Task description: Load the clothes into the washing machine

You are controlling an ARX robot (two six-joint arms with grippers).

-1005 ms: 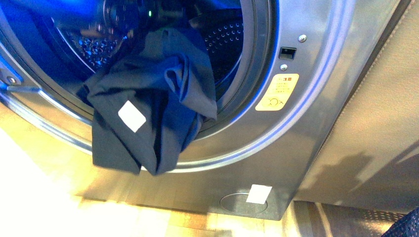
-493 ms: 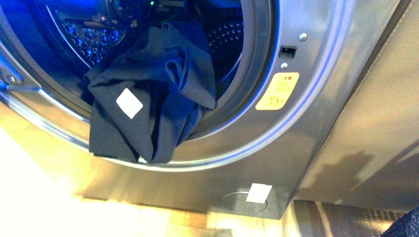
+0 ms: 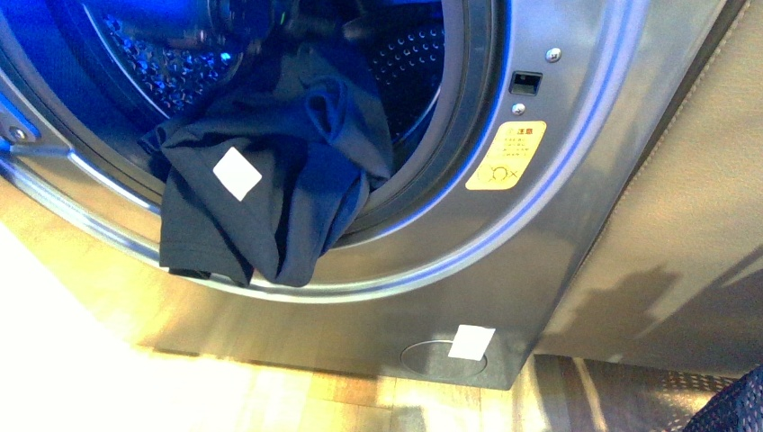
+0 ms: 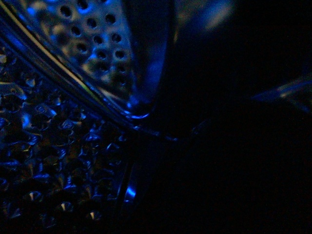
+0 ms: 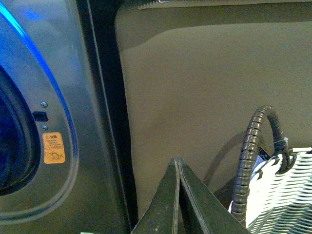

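Note:
The clothes (image 3: 270,189), a dark navy garment with a white square tag (image 3: 237,174), hang over the lower rim of the washing machine (image 3: 576,135). The upper part lies inside the dimpled drum (image 3: 405,58). The lower folds hang outside, across the silver door ring. My left arm reaches into the drum's blue-lit top and is shut on the clothes, but its jaws are lost in shadow. The left wrist view is mostly dark and shows only the drum wall (image 4: 44,146). My right gripper (image 5: 178,162) is shut on nothing, off to the machine's right.
A yellow warning sticker (image 3: 506,155) and a latch slot (image 3: 525,83) sit right of the porthole. A beige panel (image 5: 204,97) stands beside the machine. A white woven basket (image 5: 287,195) with a dark, ribbed looped handle is near my right gripper. Pale wooden floor (image 3: 90,360) lies below.
The clothes have been drawn upward and further into the drum, so less fabric hangs below the door ring. The right gripper has no earlier frame.

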